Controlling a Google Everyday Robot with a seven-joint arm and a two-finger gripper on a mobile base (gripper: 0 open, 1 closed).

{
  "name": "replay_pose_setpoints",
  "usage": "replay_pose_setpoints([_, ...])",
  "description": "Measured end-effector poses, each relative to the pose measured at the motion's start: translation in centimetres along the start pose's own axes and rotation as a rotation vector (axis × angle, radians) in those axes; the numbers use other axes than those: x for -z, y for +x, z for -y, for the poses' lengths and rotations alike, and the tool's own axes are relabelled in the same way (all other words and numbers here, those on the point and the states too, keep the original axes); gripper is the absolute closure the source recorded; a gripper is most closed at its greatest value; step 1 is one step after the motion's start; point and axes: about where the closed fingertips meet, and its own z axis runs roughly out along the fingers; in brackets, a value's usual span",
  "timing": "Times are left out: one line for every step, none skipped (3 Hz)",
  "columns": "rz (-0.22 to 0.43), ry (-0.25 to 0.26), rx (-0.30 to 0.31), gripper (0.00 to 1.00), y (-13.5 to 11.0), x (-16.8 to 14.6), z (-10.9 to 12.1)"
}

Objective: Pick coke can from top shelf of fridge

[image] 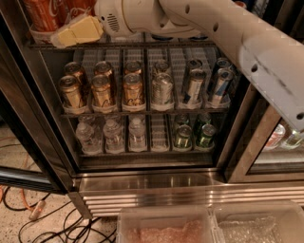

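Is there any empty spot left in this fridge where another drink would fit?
One bare white lane on the lowest wire shelf, between the clear water bottles and the green cans. The middle wire shelf is full in front. Up top, the gripper sits beside the red-orange coke cans.

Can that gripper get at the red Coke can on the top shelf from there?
Probably yes: the gripper is close beside the coke can at the front of the top shelf, and nothing shows between them.
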Motion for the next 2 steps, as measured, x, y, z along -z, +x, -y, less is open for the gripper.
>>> replay_pose_setpoints([0.01, -0.018, 0.001, 0.03, -0.21, -1.21, -0.14])
replay_pose_setpoints([0.01, -0.018, 0.001, 0.26, -0.2, -1.21, -0.15])
